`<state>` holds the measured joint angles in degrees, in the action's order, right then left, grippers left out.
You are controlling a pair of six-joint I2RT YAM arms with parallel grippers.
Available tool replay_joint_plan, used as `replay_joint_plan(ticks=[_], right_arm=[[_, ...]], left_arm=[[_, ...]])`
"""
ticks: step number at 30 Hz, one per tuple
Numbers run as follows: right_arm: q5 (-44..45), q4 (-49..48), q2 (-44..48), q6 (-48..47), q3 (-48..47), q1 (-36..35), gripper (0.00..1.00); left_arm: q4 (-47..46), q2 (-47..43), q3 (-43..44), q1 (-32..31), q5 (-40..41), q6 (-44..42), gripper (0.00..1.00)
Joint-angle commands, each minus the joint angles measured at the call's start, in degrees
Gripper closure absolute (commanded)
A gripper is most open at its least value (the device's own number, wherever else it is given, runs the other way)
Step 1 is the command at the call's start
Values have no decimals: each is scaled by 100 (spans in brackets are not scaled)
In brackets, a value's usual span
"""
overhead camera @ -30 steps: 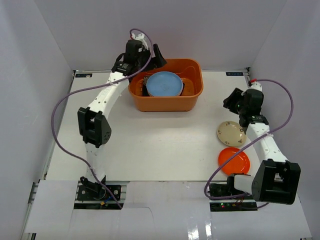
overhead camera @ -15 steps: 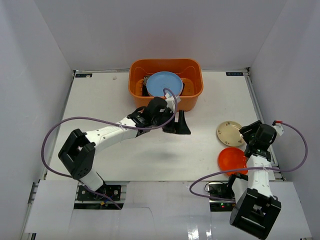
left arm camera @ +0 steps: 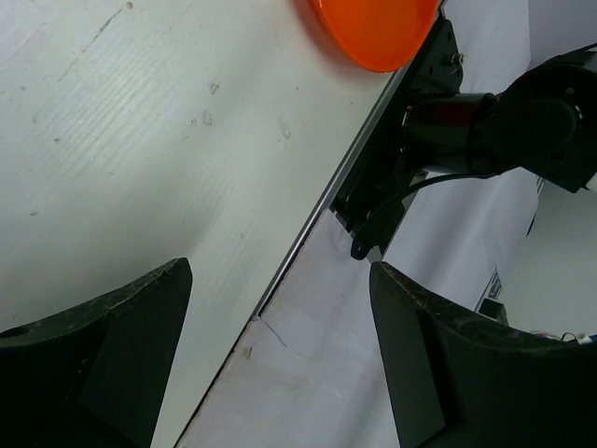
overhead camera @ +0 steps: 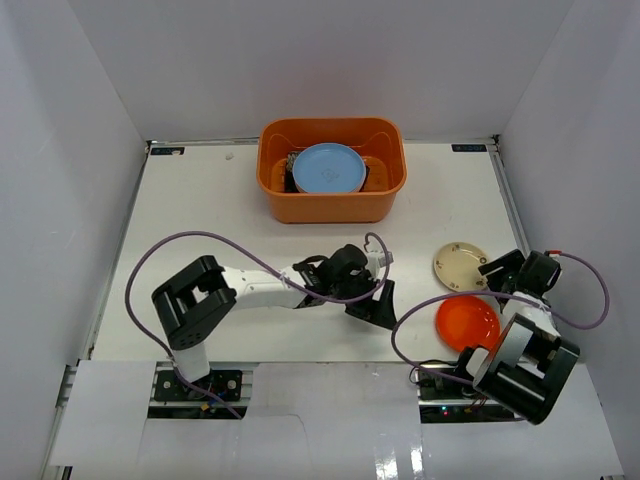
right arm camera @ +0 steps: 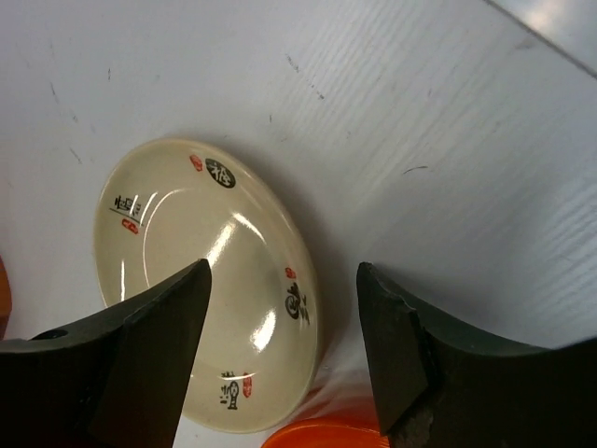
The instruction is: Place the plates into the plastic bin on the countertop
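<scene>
The small cream round plastic plate with printed characters (right arm camera: 210, 289) is lying flat on the white matte bench (right arm camera: 420, 112), just beside a round orange plastic plate (overhead camera: 468, 321). Whether the two are touching cannot be told. Both are sitting near the bench's front right corner, well apart from the orange rectangular plastic bin (overhead camera: 330, 207) at the far edge, where a light blue round plate (overhead camera: 328, 168) is already resting. The right gripper (right arm camera: 280, 280) is hanging over the cream plate's near rim, jaws apart and holding nothing. The left gripper (left arm camera: 280, 280), likewise apart and empty, is reaching low along the bench's front edge toward the orange plate. The step in hand appears to be picking up the cream plate. A shallow plate lying flat offers only its rim, so the right gripper is probably needing to straddle that edge, pinch it firmly before lifting, and avoid nudging the orange neighbour.
</scene>
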<state>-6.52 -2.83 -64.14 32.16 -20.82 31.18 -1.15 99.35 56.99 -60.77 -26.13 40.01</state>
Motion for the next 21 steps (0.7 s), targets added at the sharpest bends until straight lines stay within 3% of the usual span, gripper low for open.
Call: replay_joint_plan(ticks=[1,5,6,8,9,21], right_arm=[[-700,-401,-344,0,16,46,32],[-982,-973,-748,220,113,46,51],[-1035,-1069,-897,246,131,55,66],[-1184,-1210,-995,317,166,55,78],[-1211,-1307,-960,395,183,55,89],[-2063,-1685,849,1643,-458,29,92]], left_arm=[[-246,268,382,-198,-147,-98,13],[-246,646,637,-347,-147,-63,13],[-246,760,681,-374,-95,-46,13],[-237,884,866,-435,-50,-28,13],[-237,945,918,-444,-24,-11,14],[-606,1877,1692,-743,1250,604,15]])
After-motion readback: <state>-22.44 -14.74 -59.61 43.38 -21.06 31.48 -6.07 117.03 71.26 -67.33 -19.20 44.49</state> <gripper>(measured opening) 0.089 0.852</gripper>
